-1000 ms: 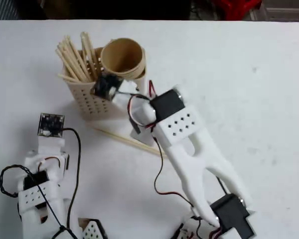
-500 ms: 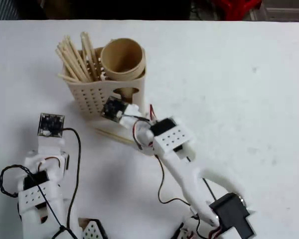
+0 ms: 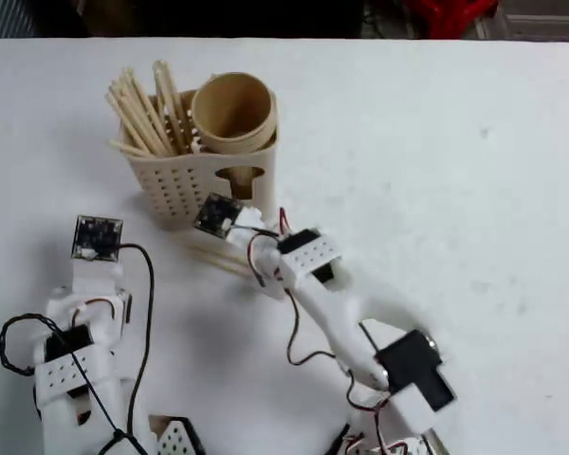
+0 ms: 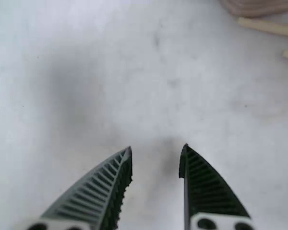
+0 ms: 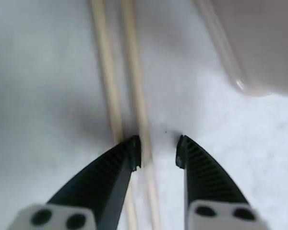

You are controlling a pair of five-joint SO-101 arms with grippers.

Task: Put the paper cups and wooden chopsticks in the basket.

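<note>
Wooden chopsticks point(image 5: 107, 72), two, lie on the bench point(image 3: 455, 142) just beside the basket point(image 3: 204, 185), which holds a paper cup point(image 3: 232, 114) and a bundle of sticks point(image 3: 144, 109). Wide bench spreads on the right arm's side. Up close we see the right pincer point(image 5: 158, 149) spread astride one chopstick; the left pincer point(image 4: 156, 155) gapes over white bench.

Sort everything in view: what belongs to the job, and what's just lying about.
Job: basket; paper cup standing in it; chopsticks bunched in it; two loose chopsticks on the table, one between the fingers of the open right gripper.
Lying about: red object beyond the table's far edge.
</note>
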